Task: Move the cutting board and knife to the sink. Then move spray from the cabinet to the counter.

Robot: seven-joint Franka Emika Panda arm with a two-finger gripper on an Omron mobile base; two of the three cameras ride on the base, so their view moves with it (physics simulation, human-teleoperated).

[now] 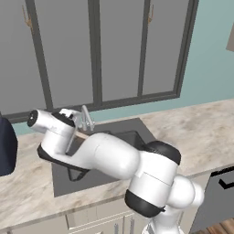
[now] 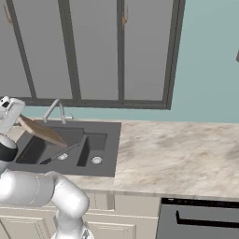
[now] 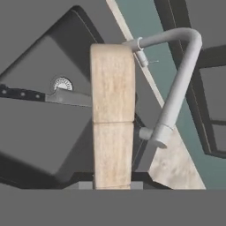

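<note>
My gripper [image 3: 111, 185] is shut on one end of the light-brown cutting board [image 3: 112, 114]. The board [image 2: 42, 131] hangs tilted over the large basin of the dark grey sink [image 2: 100, 163], close to the silver faucet [image 3: 176, 88]. In the left base view the arm hides most of the board [image 1: 82, 135]. The knife [image 3: 44, 95] lies flat on the basin floor beside the drain, black handle away from the board; it is also in the right base view as the knife [image 2: 59, 155]. The spray is out of view.
The beige marble counter [image 2: 177, 154] stretches to the right of the sink. Grey panelled doors [image 2: 93, 51] rise behind the faucet [image 2: 56, 110]. A dark appliance front [image 2: 200, 219] sits below the counter at the right, and a dark object [image 1: 7, 146] stands at the left.
</note>
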